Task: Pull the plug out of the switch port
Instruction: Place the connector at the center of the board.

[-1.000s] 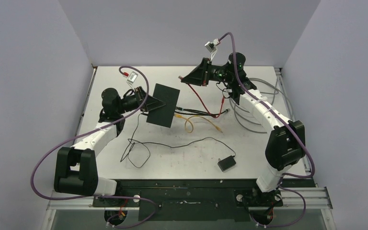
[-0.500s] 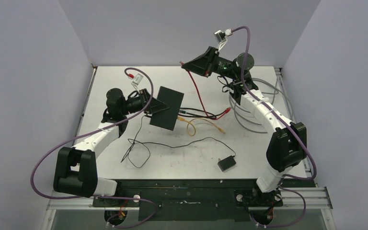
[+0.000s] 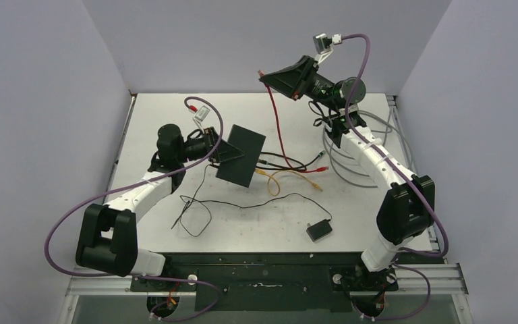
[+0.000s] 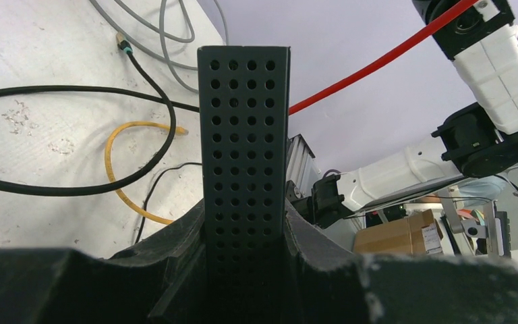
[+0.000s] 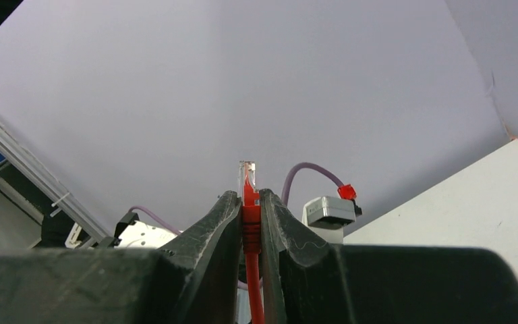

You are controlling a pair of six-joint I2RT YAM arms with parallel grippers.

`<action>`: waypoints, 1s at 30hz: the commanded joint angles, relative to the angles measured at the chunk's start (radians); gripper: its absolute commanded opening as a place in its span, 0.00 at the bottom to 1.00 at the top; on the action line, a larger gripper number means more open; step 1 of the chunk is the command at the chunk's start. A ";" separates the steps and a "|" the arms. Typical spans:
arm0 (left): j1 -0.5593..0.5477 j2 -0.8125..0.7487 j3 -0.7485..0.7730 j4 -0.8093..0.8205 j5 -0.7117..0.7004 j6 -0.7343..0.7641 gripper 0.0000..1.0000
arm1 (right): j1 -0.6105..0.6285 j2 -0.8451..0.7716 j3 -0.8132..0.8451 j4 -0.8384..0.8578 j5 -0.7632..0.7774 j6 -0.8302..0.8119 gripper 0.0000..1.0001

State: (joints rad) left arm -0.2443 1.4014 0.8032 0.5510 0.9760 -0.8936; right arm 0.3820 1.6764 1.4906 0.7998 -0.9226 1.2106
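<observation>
Left of centre in the top view, the switch [image 3: 241,155] is clamped in the shut jaws of the left gripper [image 3: 221,150], its long axis tilted slightly toward the upper right. Well apart at upper centre, the plug [image 5: 247,177] is pinched in the narrow jaws of the right gripper [image 3: 264,76], out of any port, with the red cable [image 3: 278,121] trailed below.

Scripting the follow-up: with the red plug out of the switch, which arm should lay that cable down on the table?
Right. The right end effector is shut on the red plug, raised well clear of the switch; the left end effector is busy clamping the switch.
</observation>
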 commanded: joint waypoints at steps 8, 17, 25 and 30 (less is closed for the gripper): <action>-0.033 -0.029 0.056 0.082 0.027 0.004 0.00 | 0.000 -0.136 -0.063 0.002 0.268 -0.128 0.05; -0.033 -0.069 0.034 0.093 0.026 0.009 0.00 | 0.001 -0.145 -0.117 -0.080 0.431 -0.188 0.05; -0.033 -0.098 0.029 0.102 0.034 0.016 0.00 | 0.001 -0.132 -0.158 -0.053 0.545 -0.176 0.05; -0.039 -0.101 0.033 0.102 0.041 0.024 0.00 | 0.003 -0.088 -0.183 -0.003 0.596 -0.088 0.05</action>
State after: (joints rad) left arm -0.2745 1.3556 0.8032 0.5491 0.9859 -0.8749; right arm 0.3817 1.5688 1.3163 0.7033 -0.3977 1.0645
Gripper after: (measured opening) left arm 0.280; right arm 0.150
